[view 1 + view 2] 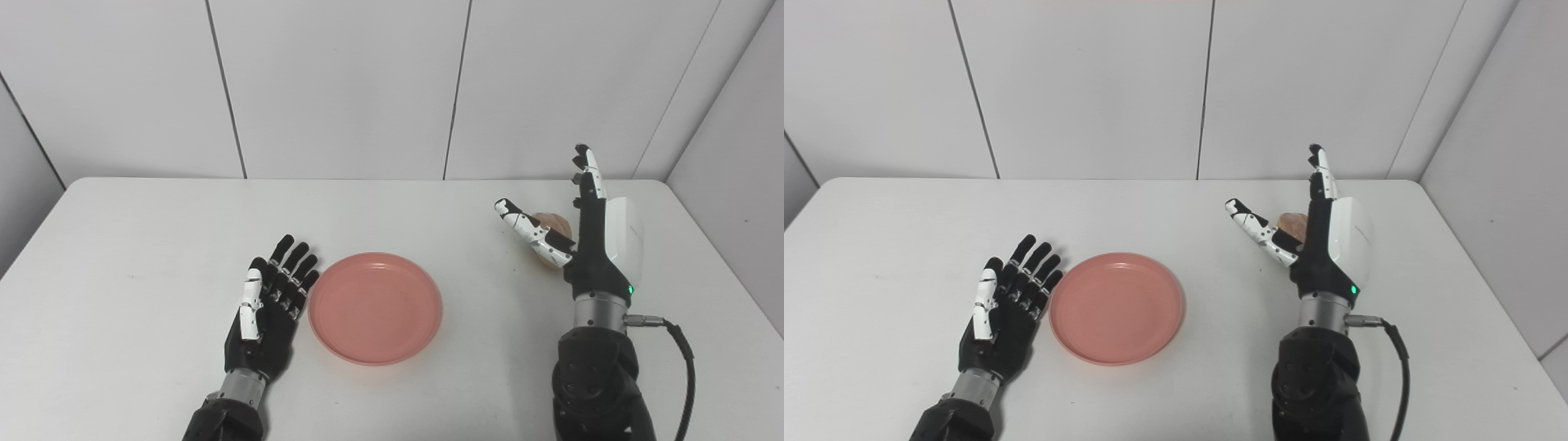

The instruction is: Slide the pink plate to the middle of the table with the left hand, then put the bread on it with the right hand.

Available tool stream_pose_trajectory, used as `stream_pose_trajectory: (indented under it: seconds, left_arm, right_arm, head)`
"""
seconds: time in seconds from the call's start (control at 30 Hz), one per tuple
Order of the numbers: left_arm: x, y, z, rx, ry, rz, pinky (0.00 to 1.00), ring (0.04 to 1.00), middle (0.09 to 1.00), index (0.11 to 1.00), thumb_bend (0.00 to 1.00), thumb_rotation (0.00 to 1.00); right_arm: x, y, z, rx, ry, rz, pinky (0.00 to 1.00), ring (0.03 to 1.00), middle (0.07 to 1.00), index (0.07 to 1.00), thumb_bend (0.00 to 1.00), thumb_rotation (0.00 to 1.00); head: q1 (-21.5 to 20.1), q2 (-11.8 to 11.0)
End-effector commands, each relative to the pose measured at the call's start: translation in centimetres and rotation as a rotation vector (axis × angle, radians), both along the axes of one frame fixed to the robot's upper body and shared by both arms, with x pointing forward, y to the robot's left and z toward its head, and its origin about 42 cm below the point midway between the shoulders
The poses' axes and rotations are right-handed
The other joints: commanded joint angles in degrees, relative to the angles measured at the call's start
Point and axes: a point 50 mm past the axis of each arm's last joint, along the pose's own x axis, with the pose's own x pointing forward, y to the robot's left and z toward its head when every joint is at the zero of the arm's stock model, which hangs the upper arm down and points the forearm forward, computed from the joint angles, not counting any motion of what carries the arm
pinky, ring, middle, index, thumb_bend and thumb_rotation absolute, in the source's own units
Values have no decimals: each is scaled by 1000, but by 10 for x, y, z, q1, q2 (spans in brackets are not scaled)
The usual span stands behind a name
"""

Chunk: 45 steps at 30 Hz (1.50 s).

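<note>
**Mia:** What was on the smooth white table (153, 245)?

**Sam:** A round pink plastic plate (375, 308) sat near the middle, a bit toward the front edge. It looked shiny and shallow, with a low raised rim all the way round. Nothing lay in it.

**Mia:** And the robot's left hand (269, 306)?

**Sam:** It was black, hard and bumpy, with a white thumb. It lay flat and low by the table, just to the left of the plate. Its fingers (294, 272) were stretched out and spread apart, holding nothing. The tips were right next to the plate's rim — I could not tell if they touched it.

**Mia:** Where was the bread?

**Sam:** The small round tan bread (1292, 223) was on the right side of the table, well apart from the plate. Most of it was hidden, so I only saw a brown, rounded bit.

**Mia:** Hidden by what?

**Sam:** By the right hand (1323, 242). It stood up on its edge, black inside with a smooth white shell on the back. Its fingers pointed up and the thumb stuck out to the left — wide open, not gripping anything. The bread peeked out between thumb and palm, behind them. A black cable (1399, 373) curled from the silver metal wrist.
</note>
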Motion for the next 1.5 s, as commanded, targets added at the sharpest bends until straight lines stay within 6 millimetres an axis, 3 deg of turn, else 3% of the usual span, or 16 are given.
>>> stream_pose_trajectory:
  seconds: [0.0,0.27,0.8,1.1,1.47]
  left_arm:
    - [-9,10,-23,1,72,5,961,929,932,920,361,1000]
    - [-6,11,-25,-6,81,-3,974,937,934,915,339,1000]
    - [-8,12,-25,-2,66,-20,972,934,942,929,337,1000]
    - [-8,12,-25,4,73,-17,977,937,939,925,337,1000]
    - [-7,16,-26,23,77,-17,974,940,940,923,352,1000]
  right_arm:
    - [5,-2,19,-25,-65,-61,721,832,890,915,945,633]
    - [25,-11,19,-49,-8,-157,613,801,906,938,954,631]
    - [65,-34,6,-64,154,-195,764,909,959,981,942,624]
    - [86,-36,5,-83,227,-165,864,960,983,995,962,624]
    - [105,-39,1,-31,253,-160,885,973,989,1000,951,581]
  head:
    - [-7,-3]
    - [-3,-8]
    - [-4,-6]
    - [-3,0]
    - [-8,5]
